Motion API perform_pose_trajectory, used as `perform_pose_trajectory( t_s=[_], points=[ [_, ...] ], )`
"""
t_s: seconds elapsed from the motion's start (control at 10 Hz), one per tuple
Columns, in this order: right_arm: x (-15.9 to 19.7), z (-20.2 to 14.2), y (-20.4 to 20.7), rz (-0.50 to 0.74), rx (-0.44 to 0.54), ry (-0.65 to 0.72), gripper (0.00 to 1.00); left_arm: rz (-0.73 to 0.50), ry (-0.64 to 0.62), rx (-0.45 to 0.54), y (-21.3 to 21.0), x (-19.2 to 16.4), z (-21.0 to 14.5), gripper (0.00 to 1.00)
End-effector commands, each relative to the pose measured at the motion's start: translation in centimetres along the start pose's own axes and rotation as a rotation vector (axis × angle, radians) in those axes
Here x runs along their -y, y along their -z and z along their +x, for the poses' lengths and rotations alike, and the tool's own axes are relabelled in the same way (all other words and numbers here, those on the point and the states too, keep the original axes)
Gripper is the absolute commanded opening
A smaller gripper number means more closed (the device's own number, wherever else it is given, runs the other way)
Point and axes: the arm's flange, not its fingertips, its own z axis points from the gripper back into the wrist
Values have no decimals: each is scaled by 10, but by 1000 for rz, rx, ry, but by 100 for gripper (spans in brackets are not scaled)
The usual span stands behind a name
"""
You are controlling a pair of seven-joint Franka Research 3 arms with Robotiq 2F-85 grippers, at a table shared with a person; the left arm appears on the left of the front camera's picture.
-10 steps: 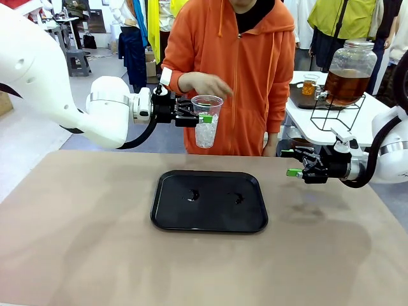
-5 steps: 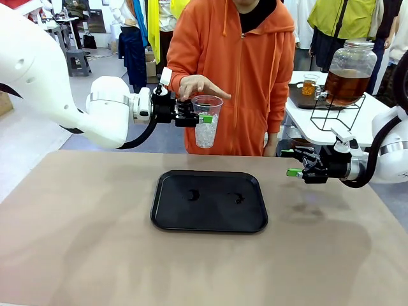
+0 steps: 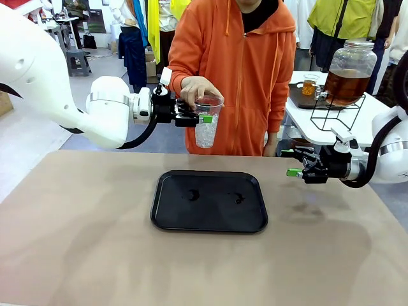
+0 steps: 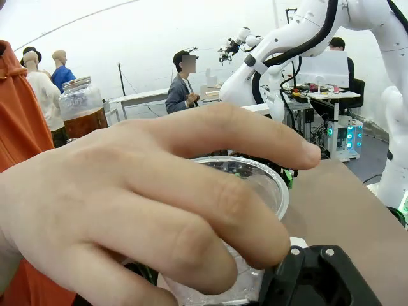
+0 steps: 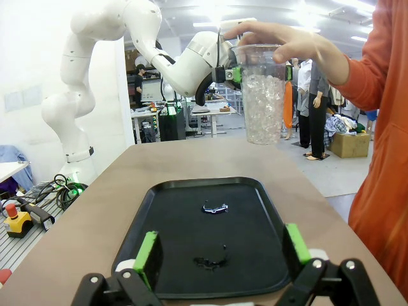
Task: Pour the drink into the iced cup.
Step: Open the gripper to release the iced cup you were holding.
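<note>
Holding the iced cup (image 3: 206, 122) aloft over the far edge of the bench (image 3: 76, 236), beyond the black tray (image 3: 209, 201); handover step by the look of it, pouring not begun. Left hand (image 3: 203, 118) clamped on the cup just under the rim, green pads either side, cup upright with ice up to about the pads. Person's hand (image 3: 199, 89) draped over the cup rim from above, fingers (image 4: 191, 185) curled around the lip and touching it. Right hand (image 3: 294, 163) idle near the right edge of the bench, spread wide, gripping nothing. The drink (image 3: 347, 85) amber in a lidded dispenser jar (image 3: 352, 60) on a wire stand, side table far right, well apart from the cup. Next move probably: release by the left hand once the person has firm hold, then cup carried to the spigot. Risk: tipping ice if both pull.
</note>
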Motion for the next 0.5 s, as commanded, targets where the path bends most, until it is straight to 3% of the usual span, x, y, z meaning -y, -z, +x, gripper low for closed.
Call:
perform_pose_trajectory(
  t_s=[0.0, 0.4],
  points=[
    [2, 4, 2, 4, -1, 0, 100, 1, 19, 6, 0, 3, 2, 81],
    [2, 4, 2, 4, -1, 0, 100, 1, 19, 6, 0, 3, 2, 81]
  ],
)
